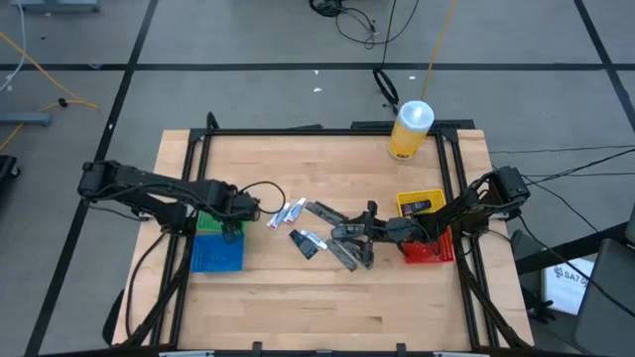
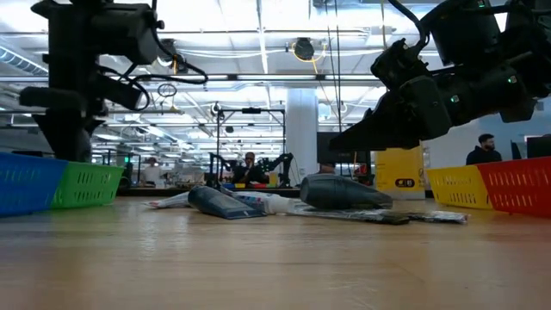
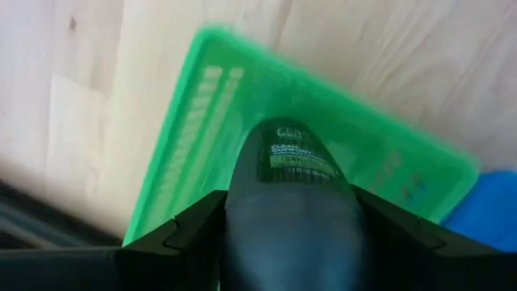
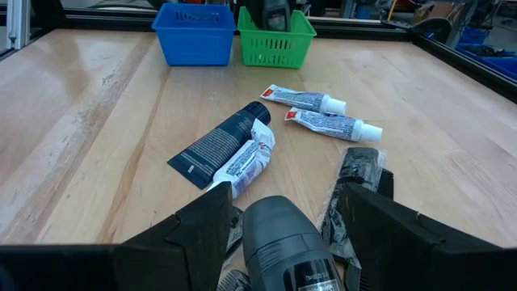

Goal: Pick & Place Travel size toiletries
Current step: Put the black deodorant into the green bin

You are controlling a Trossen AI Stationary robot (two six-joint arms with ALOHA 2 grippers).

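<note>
High view: left end effector hangs over the green bin. Right end effector is mid-worktop among the scattered toiletries.
Low view: only here does the height show. The right fingers hang clear above the grey stick, which lies flat.
Left wrist view: the fingers clamp a dark stick above the bin. Best released low, well inside the walls.
Right wrist view: the jaws stand open astride the grey stick, and white tubes lie beyond. Best to descend straight and centred, then close.
</note>
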